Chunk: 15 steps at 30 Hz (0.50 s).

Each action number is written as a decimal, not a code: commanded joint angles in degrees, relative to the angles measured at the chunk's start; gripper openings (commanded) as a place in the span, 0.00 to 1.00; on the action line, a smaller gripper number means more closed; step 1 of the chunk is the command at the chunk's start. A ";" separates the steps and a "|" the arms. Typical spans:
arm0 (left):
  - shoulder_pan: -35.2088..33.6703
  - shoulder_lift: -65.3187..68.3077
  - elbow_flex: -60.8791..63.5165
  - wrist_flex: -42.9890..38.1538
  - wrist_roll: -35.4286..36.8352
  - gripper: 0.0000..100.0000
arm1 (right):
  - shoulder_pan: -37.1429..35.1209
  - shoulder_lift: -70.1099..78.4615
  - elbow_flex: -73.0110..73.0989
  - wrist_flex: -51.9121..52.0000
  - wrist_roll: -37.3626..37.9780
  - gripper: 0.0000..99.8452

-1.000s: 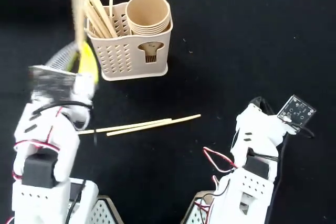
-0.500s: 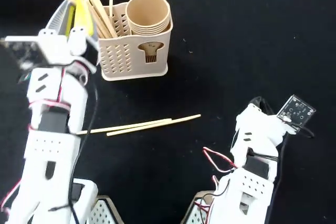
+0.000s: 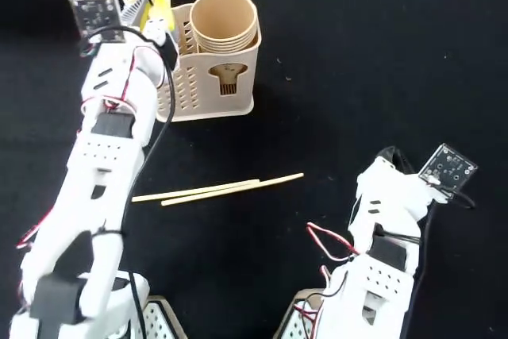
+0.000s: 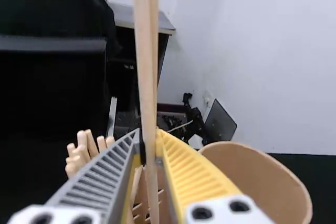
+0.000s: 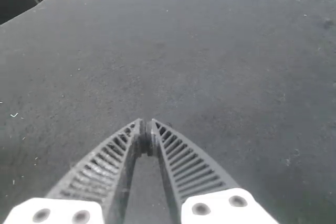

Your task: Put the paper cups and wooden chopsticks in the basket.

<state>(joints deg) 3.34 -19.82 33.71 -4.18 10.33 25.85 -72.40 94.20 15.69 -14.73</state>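
A beige slotted basket (image 3: pixel 208 77) stands at the back left of the black table. It holds a stack of paper cups (image 3: pixel 225 17) and several wooden chopsticks (image 4: pixel 84 148). My left gripper (image 3: pixel 156 7) is above the basket's left compartment, shut on a pair of chopsticks (image 4: pixel 146 51) that stick up out of its jaws. The top cup's rim (image 4: pixel 262 179) lies just beside this gripper (image 4: pixel 149 153). More loose chopsticks (image 3: pixel 214 188) lie flat on the table in front of the basket. My right gripper (image 5: pixel 145 140) is shut and holds nothing, low over bare table.
The right arm (image 3: pixel 393 196) is folded at the front right, far from the basket. The black table cloth (image 3: pixel 357 61) is bare to the right of the basket. Dark furniture and cables lie behind the table's far edge.
The left arm has swung forward and to the right, carrying the chopsticks from beside the basket to above its left compartment. The right arm and loose chopsticks have not moved.
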 commanded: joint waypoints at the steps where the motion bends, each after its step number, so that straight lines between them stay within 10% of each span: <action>1: 0.48 1.49 -2.86 -1.23 0.18 0.03 | -0.79 -0.66 -3.47 -1.32 -0.09 0.04; 15: 0.40 1.93 1.80 -0.88 0.44 0.10 | -0.88 -0.66 -3.47 -1.32 -0.09 0.04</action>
<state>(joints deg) 3.34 -17.98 35.03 -4.79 10.15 25.85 -72.40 94.20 15.69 -14.73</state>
